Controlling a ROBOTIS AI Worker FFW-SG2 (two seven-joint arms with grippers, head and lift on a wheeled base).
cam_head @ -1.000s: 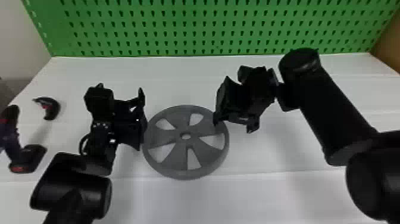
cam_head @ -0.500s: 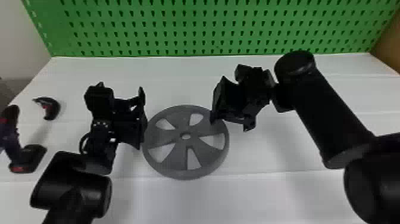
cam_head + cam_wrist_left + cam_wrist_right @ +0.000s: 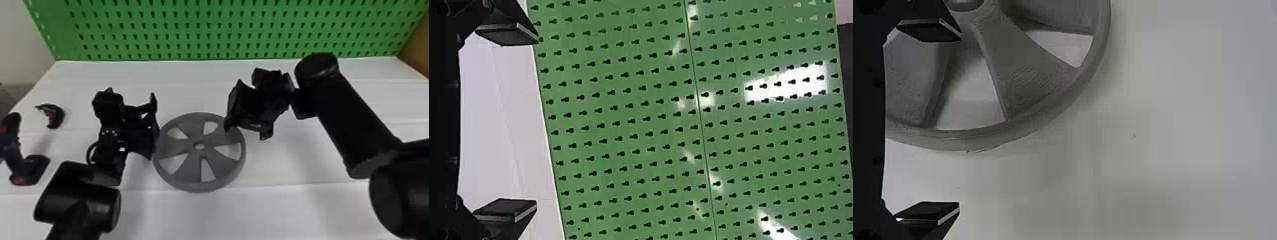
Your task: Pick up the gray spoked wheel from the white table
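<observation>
You have the gray spoked wheel [image 3: 188,162] lying flat on the white tabletop [image 3: 287,210], unheld. Your left pincer [image 3: 139,111] is on the left side of the wheel, high above the table; in the left wrist view, its two fingers [image 3: 506,35] stand wide apart with nothing between them, facing the green pegboard [image 3: 629,120] that rises behind the wheel. Your right pincer [image 3: 247,131] hangs at the wheel's far right edge, its fingers also well apart and empty. In the right wrist view, one finger is over the wheel near the hub [image 3: 965,4], the other out past the rim; as far as you can judge, neither is gripping it. Well to the left of the wheel lie a black-and-red power tool [image 3: 14,153] and a curved black-and-red piece [image 3: 57,116].
</observation>
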